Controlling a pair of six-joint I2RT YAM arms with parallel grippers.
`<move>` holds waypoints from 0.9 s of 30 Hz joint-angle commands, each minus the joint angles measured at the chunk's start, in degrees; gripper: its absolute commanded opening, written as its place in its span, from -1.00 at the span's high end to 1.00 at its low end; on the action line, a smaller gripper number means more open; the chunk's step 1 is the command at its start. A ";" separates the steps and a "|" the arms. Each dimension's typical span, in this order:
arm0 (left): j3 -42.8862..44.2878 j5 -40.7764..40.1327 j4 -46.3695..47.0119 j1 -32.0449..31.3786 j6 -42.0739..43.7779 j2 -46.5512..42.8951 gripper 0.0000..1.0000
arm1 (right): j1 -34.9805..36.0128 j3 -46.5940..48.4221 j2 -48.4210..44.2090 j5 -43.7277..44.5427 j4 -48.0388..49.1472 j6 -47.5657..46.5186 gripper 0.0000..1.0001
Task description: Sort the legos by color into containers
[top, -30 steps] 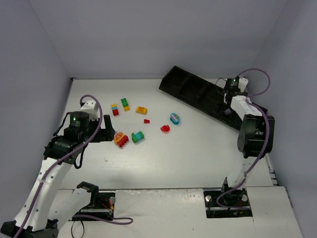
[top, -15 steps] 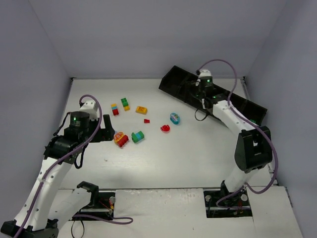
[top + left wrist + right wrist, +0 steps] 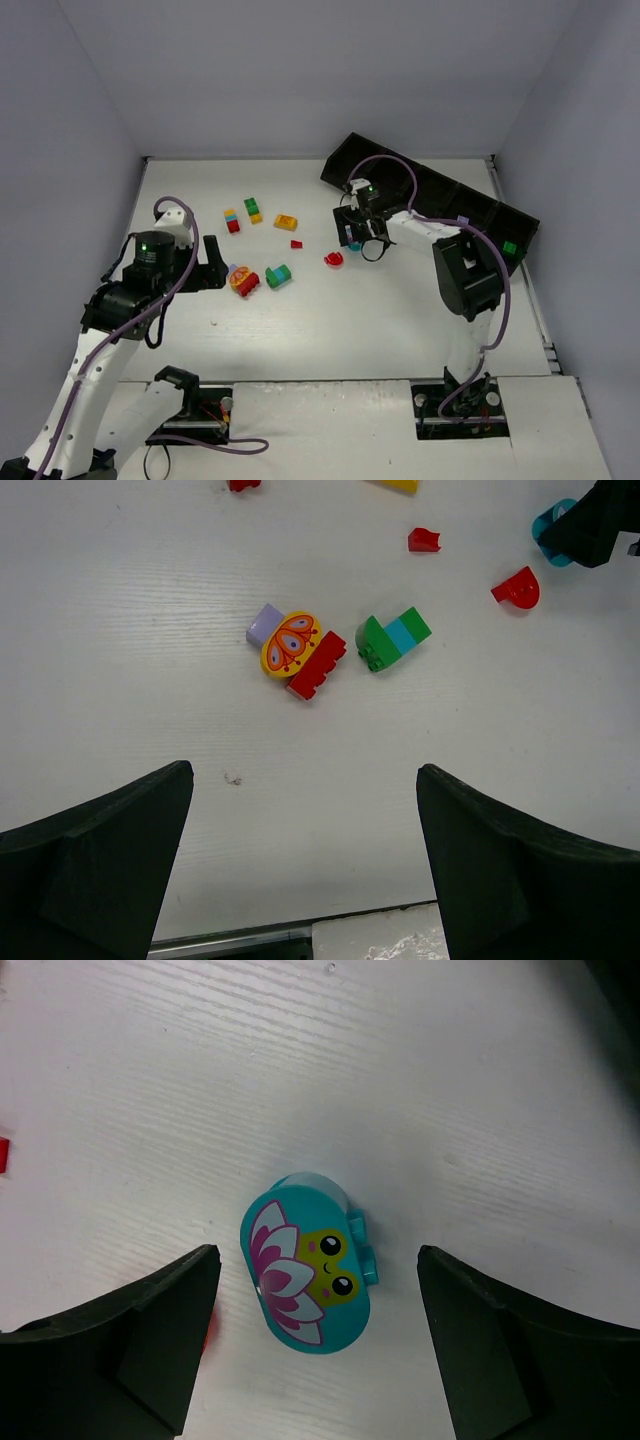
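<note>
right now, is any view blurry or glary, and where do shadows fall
Top external: soft even light, no glare, faint shadow on the table beside the left arm. Left wrist: butterfly brick sharp, left claw fingers dark, detail lost. Right wrist: teal flower brick crisp, right claw fingers dark too.

The left fingers (image 3: 100,860) and right fingers (image 3: 120,1350) are spread wide.

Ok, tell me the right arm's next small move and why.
Probably lower the right gripper straight down and close. Its jaws stand open, and the teal flower brick lies roughly centred between them, not yet touched.
</note>
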 commanded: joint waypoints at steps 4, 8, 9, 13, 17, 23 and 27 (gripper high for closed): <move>0.88 -2.22 0.57 -0.21 -1.23 -0.46 -0.74 | 0.98 1.70 0.63 0.62 2.26 -1.25 -0.19; 0.88 -1.96 0.57 -0.30 -1.31 -0.02 -0.74 | 0.89 1.52 -1.12 3.16 2.78 -1.78 0.66; 0.88 -1.87 0.66 -0.30 -1.40 0.16 -0.74 | 0.89 1.52 -1.83 5.34 3.13 -2.30 0.90; 0.70 -1.61 1.01 -0.21 -1.66 0.77 -0.73 | -0.42 1.26 -7.09 13.16 5.16 -2.48 1.00; 0.62 -1.52 1.18 -0.30 -1.75 1.48 -0.74 | -4.81 2.84 -9.30 20.56 5.42 -0.46 1.00; -0.96 -1.61 2.94 -0.30 -2.72 2.01 -0.74 | -13.78 5.64 -8.43 20.75 4.37 3.32 0.94; -1.58 -1.34 3.21 -0.30 -3.16 2.10 -0.73 | -17.29 8.81 -5.53 15.13 4.37 3.32 0.88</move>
